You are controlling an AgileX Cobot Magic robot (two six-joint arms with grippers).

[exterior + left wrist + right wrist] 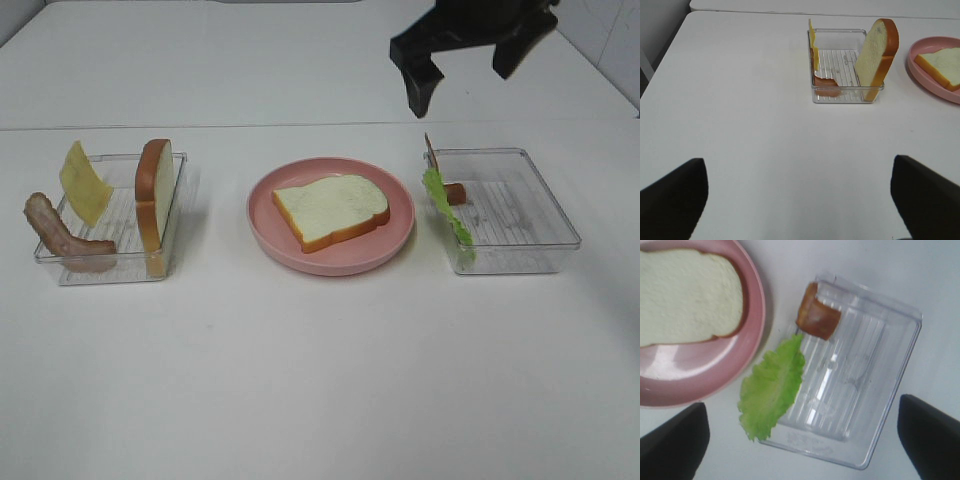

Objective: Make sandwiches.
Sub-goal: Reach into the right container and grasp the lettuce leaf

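One bread slice (pixel 330 211) lies flat on the pink plate (pixel 393 245) at the table's middle; it also shows in the right wrist view (pixel 687 295). A second bread slice (pixel 154 192) stands upright in the left clear tray (pixel 110 270), with a yellow cheese slice (pixel 84 182) and a brown bacon strip (pixel 62 238). A green lettuce leaf (pixel 446 208) hangs over the left wall of the right tray (pixel 540 250), beside a brown bacon piece (pixel 455 193). My right gripper (pixel 470 70) is open and empty, high above the right tray. My left gripper (pixel 800 200) is open, well short of the left tray (pixel 847 97).
A seam (pixel 250 126) between two table tops runs across the back. White table surface (pixel 320 380) stretches in front of the trays and plate.
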